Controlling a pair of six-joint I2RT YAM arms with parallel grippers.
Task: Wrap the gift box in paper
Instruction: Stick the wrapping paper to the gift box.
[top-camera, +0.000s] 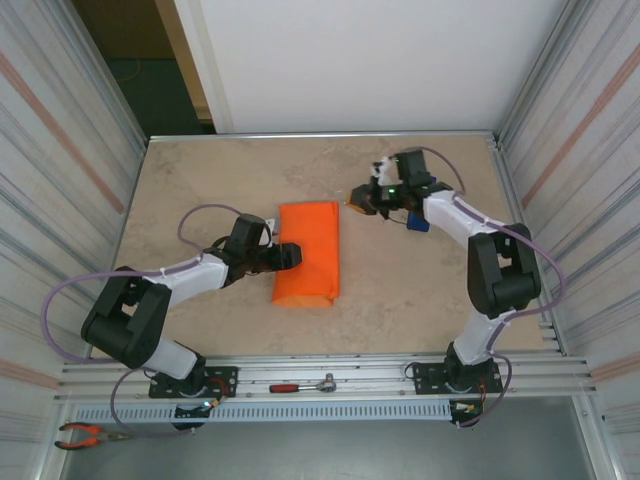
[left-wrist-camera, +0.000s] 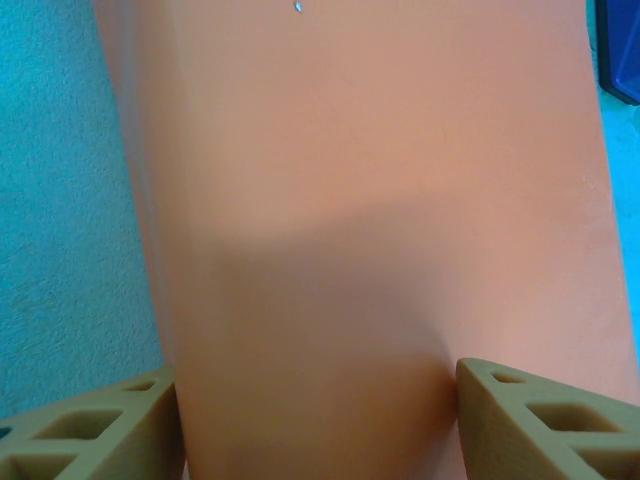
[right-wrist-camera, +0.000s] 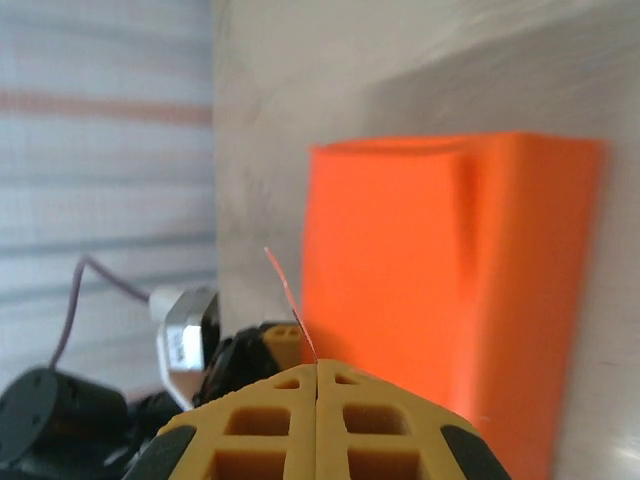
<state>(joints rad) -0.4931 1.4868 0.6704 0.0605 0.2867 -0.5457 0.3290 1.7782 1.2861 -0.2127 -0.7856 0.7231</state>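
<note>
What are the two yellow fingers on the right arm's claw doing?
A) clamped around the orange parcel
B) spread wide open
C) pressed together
C: in the right wrist view the right gripper has its fingers meeting at a closed seam, with a thin strip poking up from it. The wrapped gift box lies apart beyond.

Surface (top-camera: 400, 300): beige, stone-patterned.
Ratchet wrench (top-camera: 303, 385): red handle, lying on the metal rail (top-camera: 380, 371) at the near edge.
Pliers (top-camera: 85, 433): orange handles, near-left corner.
Blue object (top-camera: 420, 225): small, far right, partly hidden.
</note>
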